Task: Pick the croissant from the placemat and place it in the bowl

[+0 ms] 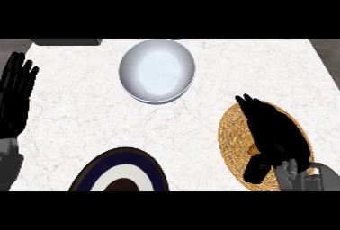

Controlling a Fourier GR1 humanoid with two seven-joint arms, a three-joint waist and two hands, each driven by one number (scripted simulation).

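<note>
Right hand [275, 134] lay over placemat [234, 134], grip unclear, croissant [253, 148] barely visible beneath; left hand [15, 96] open, far from placemat; bowl [157, 70] beyond.

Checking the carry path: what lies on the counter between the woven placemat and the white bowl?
In the head view, nothing: only bare marble counter separates the placemat from the bowl. The dark-rimmed plate sits lower left, off that line.
</note>
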